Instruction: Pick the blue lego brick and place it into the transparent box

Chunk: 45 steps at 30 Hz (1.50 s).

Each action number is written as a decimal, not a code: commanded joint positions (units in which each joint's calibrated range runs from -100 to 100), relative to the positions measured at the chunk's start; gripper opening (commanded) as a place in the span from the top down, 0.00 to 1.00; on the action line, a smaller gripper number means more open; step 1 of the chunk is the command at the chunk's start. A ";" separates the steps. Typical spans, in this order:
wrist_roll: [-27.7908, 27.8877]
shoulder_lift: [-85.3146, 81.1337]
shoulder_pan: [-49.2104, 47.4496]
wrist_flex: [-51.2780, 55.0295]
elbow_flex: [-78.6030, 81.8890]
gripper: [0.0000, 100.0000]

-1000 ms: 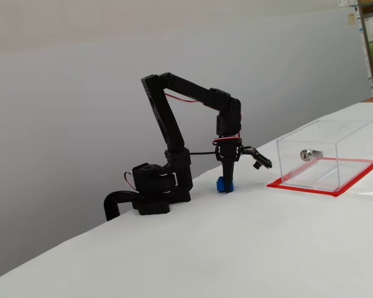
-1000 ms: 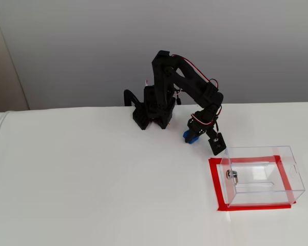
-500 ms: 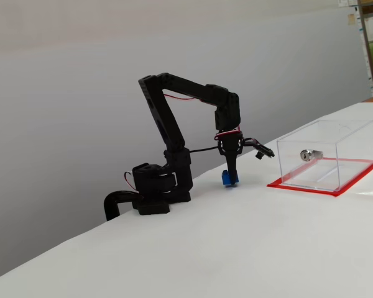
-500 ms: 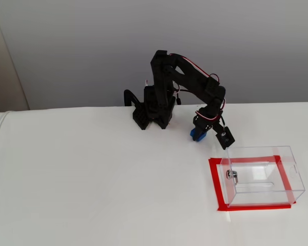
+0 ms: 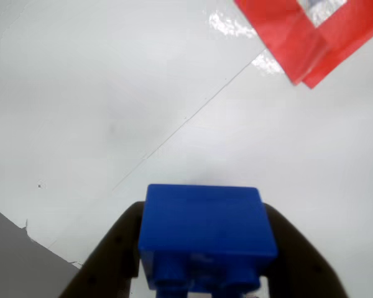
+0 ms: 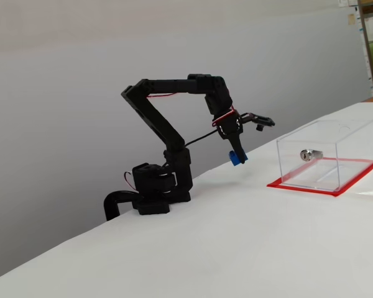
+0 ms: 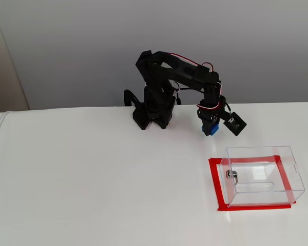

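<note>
My gripper (image 5: 205, 273) is shut on the blue lego brick (image 5: 205, 230), which fills the bottom of the wrist view between the two dark fingers. In both fixed views the gripper (image 6: 237, 158) (image 7: 210, 128) holds the brick (image 6: 237, 159) (image 7: 211, 128) in the air above the white table, to the left of and behind the transparent box (image 6: 326, 155) (image 7: 259, 174). The box stands on its red rim (image 6: 311, 188) (image 7: 215, 184), with a silver lock part (image 6: 308, 154) (image 7: 231, 175) on its near wall. A corner of the red rim (image 5: 311, 37) shows at the top right of the wrist view.
The arm's black base (image 6: 155, 186) (image 7: 153, 110) stands at the table's back edge. The white table (image 6: 236, 248) (image 7: 92, 179) spreads around arm and box. A seam line (image 5: 174, 130) crosses the table surface in the wrist view.
</note>
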 commanded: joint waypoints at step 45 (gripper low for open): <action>11.61 4.99 18.10 -12.71 -39.92 0.92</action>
